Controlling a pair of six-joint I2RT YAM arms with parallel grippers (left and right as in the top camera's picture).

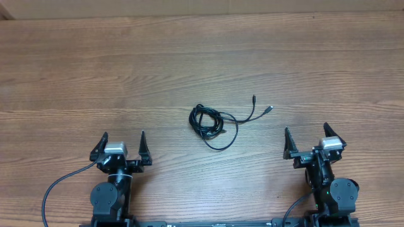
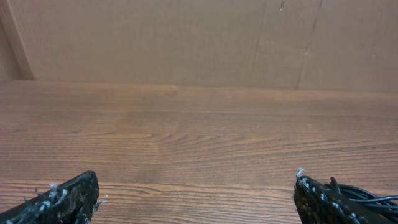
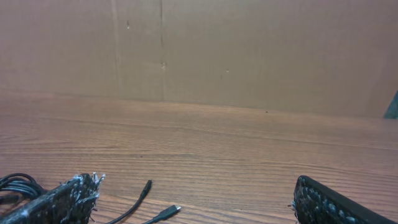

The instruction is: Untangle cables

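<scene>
The cables (image 1: 209, 123) lie as a tangled coil of thin black cords at the table's middle, with a wide loop hanging toward the front. Two ends run to the right: a black plug (image 1: 254, 99) and a silver-tipped plug (image 1: 269, 109). My left gripper (image 1: 120, 145) is open and empty, front left of the coil. My right gripper (image 1: 307, 137) is open and empty, front right of it. The right wrist view shows both plug ends (image 3: 163, 213) between my fingers and part of the coil (image 3: 15, 185) at the left. The left wrist view shows cable strands (image 2: 370, 196) behind the right finger.
A wooden table (image 1: 95, 75) spreads in all directions. A brown cardboard wall (image 2: 186, 37) stands along its far edge. Thick black arm cables (image 1: 53, 189) trail at the front near both arm bases.
</scene>
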